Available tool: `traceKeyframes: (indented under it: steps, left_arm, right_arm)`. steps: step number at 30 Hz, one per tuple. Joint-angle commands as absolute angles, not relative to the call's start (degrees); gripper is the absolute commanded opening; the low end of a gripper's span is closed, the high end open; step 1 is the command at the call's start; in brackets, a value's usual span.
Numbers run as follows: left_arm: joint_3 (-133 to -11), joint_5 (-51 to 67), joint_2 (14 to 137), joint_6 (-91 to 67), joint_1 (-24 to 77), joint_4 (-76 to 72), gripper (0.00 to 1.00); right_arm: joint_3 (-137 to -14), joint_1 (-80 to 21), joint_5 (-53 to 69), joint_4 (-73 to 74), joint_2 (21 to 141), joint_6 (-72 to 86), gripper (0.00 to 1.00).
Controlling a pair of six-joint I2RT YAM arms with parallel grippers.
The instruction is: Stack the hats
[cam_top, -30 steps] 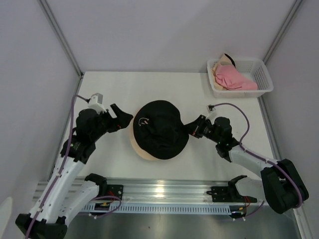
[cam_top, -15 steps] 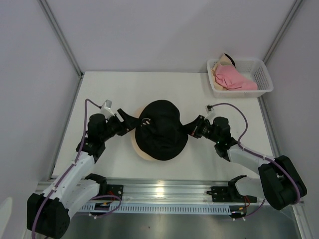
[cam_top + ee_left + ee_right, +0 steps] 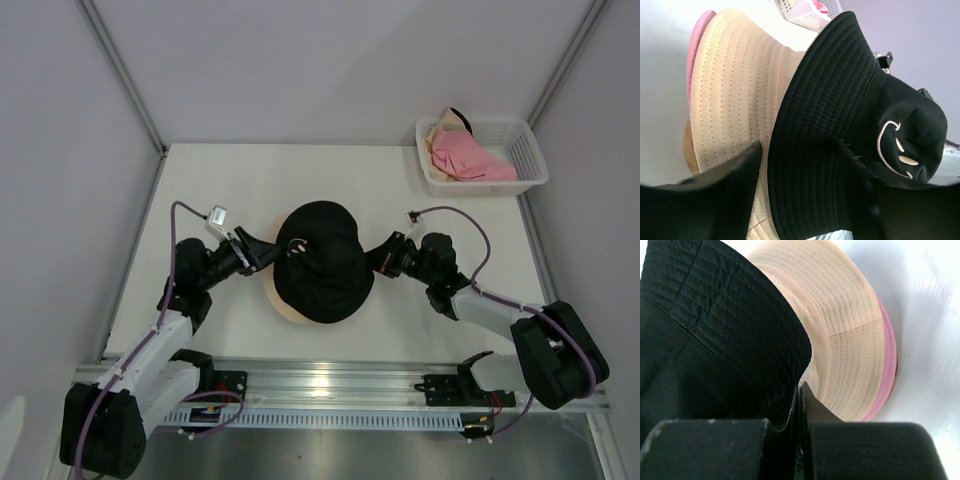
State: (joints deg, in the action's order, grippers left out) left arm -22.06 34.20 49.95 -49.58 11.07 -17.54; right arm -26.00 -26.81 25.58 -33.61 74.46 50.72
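Note:
A black hat with a small smiley lies on top of a pale peach hat in the middle of the table. Under the peach one, a pink hat's brim shows. My left gripper is at the black hat's left brim. Its jaws stand open with the brim between the fingers. My right gripper is shut on the black hat's right brim, pinching the fabric. Another pink hat and a cream-beige one lie in the basket.
The white lattice basket stands at the back right corner. A brown hat's brim shows at the bottom of the stack. Grey walls close in the table on three sides, and a metal rail runs along the near edge.
My left arm has reached in to the black hat's left brim and its jaws have narrowed around it. The right gripper has kept its hold and barely moved.

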Motion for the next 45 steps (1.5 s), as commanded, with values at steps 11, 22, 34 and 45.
traceKeyframes:
  steps: [11,22,34,45]
  left_arm:
    - [-20.12,38.41,53.44,-48.88,10.55,-30.77,0.26]
    - [-21.62,35.95,52.21,-40.70,7.57,-24.09,0.01]
    - [-23.99,50.00,60.28,-41.92,4.39,-33.38,0.71]
    - [-23.29,56.16,59.07,-44.83,4.39,-38.94,0.45]
  right_arm:
    - [-28.91,-27.95,25.84,-34.45,76.99,49.66,0.00]
    - [-30.50,-28.04,25.58,-31.99,77.78,48.34,0.00]
    - [-33.22,-28.04,28.30,-31.55,80.94,47.64,0.00]
    - [-34.37,-28.04,28.56,-30.15,81.39,47.02,0.00]
